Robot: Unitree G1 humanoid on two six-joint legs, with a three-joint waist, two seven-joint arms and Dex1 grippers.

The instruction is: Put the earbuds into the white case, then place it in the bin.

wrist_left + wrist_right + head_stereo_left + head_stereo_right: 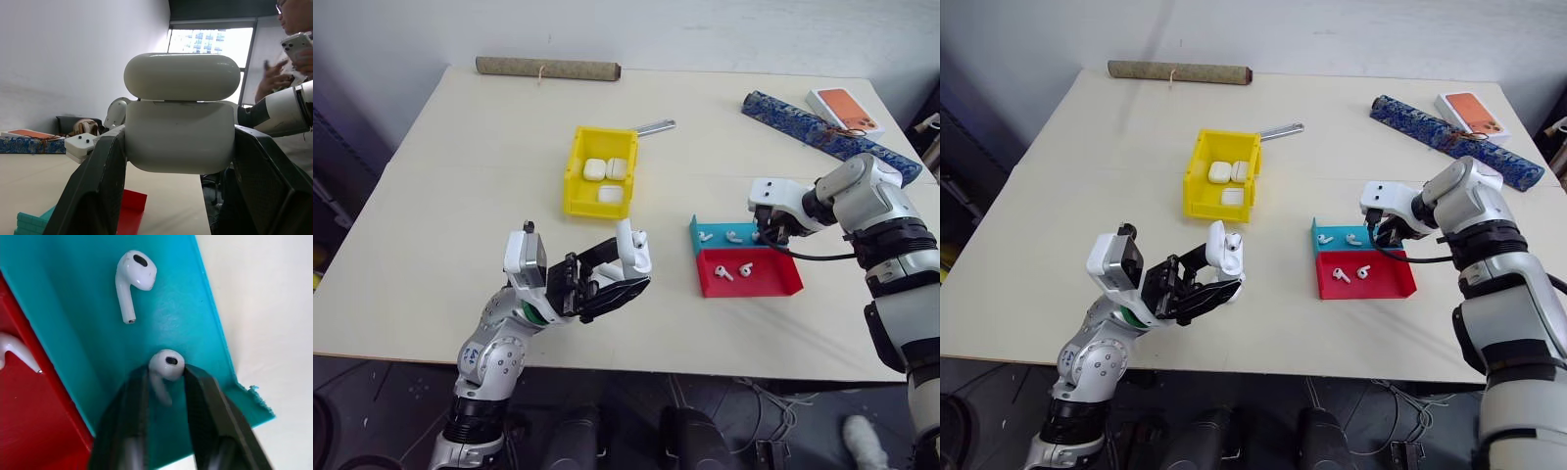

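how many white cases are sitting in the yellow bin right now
3: all in the yellow bin. Two white cases side by side at its far end, one nearer. None looks hidden.

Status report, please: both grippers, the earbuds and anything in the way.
Left gripper shut on open glossy white case. Right gripper closing around tiny white earbud in blue tray. Nothing in the way.

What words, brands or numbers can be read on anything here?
None can be read.
The white case, yellow bin and earbuds are plain.
The orange-and-white box shows no legible print.
The patterned blue bar carries a pattern, no letters.
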